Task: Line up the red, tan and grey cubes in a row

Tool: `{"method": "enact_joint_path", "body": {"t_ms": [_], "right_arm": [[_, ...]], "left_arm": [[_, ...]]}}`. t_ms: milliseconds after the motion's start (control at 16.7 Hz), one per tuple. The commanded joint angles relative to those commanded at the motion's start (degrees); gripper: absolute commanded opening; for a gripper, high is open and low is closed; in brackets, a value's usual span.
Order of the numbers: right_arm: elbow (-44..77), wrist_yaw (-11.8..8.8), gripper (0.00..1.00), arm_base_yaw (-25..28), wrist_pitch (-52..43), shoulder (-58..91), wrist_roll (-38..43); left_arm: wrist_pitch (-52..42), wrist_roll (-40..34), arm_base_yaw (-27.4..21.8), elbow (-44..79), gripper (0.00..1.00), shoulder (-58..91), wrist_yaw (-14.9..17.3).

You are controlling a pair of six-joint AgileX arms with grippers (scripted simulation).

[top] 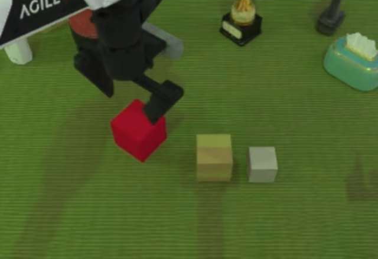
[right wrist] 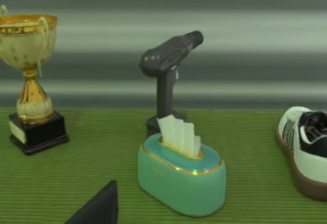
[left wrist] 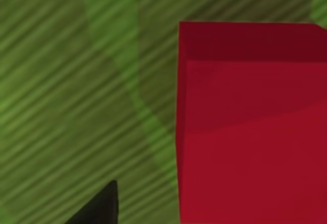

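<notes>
Red cube (top: 137,133) left of centre on the green table (top: 283,223), turned askew, under the left hand (top: 133,97). One dark finger (top: 160,101) over its top rear edge; grip state impossible to tell. Tan cube (top: 214,157) and grey cube (top: 262,164) side by side to the right, just apart. Right hand out of the top view.

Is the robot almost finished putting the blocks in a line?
Partly. The tan block and grey block already sit side by side, with a small gap between them. The left hand is at the red block, which sits turned at an angle, apart from the other two and slightly farther back on the green mat. It has yet to be straightened next to the tan one. The right arm is out of the top view.
</notes>
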Motion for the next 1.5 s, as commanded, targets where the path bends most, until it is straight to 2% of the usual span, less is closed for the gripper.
{"method": "enact_joint_path", "body": {"t_ms": [300,720,1020,1500], "right_arm": [[0.00,0.00,1.00,0.00,0.00,0.00,0.00],[0.00,0.00,1.00,0.00,0.00,0.00,0.00],[0.00,0.00,1.00,0.00,0.00,0.00,0.00],[0.00,0.00,1.00,0.00,0.00,0.00,0.00]], "left_arm": [[2.19,-0.13,-0.16,-1.53,1.00,0.79,0.00],[16.82,0.15,0.09,-11.72,1.00,4.94,0.05],[17.85,0.17,0.10,-12.54,1.00,5.31,0.05],[17.85,0.17,0.10,-12.54,0.40,5.31,0.05]]}}
